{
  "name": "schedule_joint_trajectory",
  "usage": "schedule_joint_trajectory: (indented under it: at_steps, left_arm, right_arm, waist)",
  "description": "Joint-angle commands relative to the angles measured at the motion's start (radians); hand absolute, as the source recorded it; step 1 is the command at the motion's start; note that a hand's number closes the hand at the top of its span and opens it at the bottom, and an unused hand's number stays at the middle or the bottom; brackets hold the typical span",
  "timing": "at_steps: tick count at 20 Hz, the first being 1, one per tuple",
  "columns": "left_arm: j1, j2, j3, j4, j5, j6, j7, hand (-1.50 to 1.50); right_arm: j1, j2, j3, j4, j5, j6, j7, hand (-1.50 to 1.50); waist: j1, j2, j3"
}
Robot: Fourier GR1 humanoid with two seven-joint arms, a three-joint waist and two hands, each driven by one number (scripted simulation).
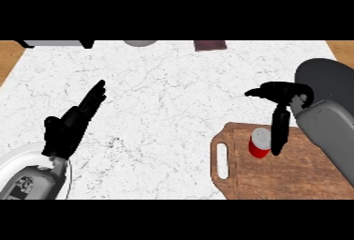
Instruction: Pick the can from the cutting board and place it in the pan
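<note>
A red can [259, 143] with a silver top stands upright on the wooden cutting board [304, 180] at the lower right. My right hand [282, 101] hovers just behind and to the right of the can, fingers hanging down alongside it, not closed on it. The dark pan [330, 77] lies at the right edge, partly hidden by my right forearm. My left hand [69, 126] rests open at the lower left, fingers straight and pointing up and to the right.
A white plate [15, 161] shows at the lower left under my left forearm. Along the counter's far edge sit a grey round object [140, 43], a dark brown item [210, 45] and a grey appliance [55, 43].
</note>
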Motion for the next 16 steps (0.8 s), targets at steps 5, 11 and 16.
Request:
schedule_joint_trajectory:
  at_steps: [5, 11, 16]
  left_arm:
    - [0.037, -0.016, 0.021, 0.000, -0.021, -0.034, -0.019, 0.00]
    - [0.048, -0.030, 0.042, -0.015, -0.042, -0.053, -0.024, 0.00]
    - [-0.005, -0.051, 0.080, 0.012, -0.052, -0.060, 0.040, 0.00]
  right_arm:
    - [0.011, 0.036, 0.032, -0.047, 0.022, 0.054, 0.187, -1.50]
    - [0.056, 0.029, 0.017, -0.100, 0.043, 0.065, 0.216, -1.50]
    - [0.132, 0.012, 0.017, -0.176, 0.109, 0.067, 0.178, -1.50]
  waist:
    - [-0.005, -0.001, 0.001]
    - [-0.008, -0.001, 0.001]
    - [-0.014, 0.000, 0.001]
